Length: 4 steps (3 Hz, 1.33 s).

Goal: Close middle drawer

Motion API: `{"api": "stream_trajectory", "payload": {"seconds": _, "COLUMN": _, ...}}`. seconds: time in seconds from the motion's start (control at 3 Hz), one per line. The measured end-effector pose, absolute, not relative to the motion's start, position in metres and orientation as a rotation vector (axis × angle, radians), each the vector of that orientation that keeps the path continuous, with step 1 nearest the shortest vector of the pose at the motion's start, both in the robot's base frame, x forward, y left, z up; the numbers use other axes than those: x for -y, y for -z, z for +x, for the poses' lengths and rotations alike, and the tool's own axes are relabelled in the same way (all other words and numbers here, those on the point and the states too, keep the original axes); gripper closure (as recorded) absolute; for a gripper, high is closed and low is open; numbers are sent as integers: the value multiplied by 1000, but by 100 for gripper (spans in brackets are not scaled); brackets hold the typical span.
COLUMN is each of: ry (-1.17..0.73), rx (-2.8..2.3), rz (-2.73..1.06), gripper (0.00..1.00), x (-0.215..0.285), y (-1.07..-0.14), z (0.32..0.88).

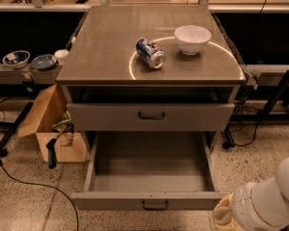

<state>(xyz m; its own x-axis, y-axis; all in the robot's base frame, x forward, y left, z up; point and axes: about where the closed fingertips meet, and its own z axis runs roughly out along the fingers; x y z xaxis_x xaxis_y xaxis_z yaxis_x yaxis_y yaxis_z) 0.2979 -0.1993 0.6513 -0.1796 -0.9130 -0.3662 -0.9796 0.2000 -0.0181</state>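
Note:
The middle drawer [149, 177] is pulled far out of the grey cabinet, and its long tray is empty. Its low front panel [111, 200] with a small dark handle [155, 205] is near the bottom edge of the view. Above it, the taller-fronted drawer [111, 117] with a dark handle stands slightly out from the cabinet. My gripper [224, 215] is at the bottom right on the end of the white arm [269, 203]. It is just right of the middle drawer's front right corner and partly cut off by the frame. The lowest drawer is not in view.
A blue can [150, 53] lies on its side beside a white bowl [192, 38] on the cabinet top [101, 57]. An open cardboard box [50, 124] stands on the floor at the left. Bowls [17, 58] sit on a low shelf at the left. Cables run across the floor.

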Motion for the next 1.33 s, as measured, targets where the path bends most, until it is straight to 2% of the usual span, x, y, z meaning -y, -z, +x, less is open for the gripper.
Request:
{"api": "stream_trajectory", "payload": {"seconds": 0.33, "ry": -309, "rx": -2192, "rz": -1753, "gripper": 100, "x": 184, "y": -599, "z": 332}}
{"api": "stream_trajectory", "payload": {"seconds": 1.0, "ry": -249, "rx": -2158, "rz": -1776, "gripper": 100, "x": 184, "y": -618, "z": 326}}
{"api": "stream_trajectory", "payload": {"seconds": 1.33, "ry": -200, "rx": -2208, "rz": -1727, "gripper": 100, "x": 185, "y": -596, "z": 313}}
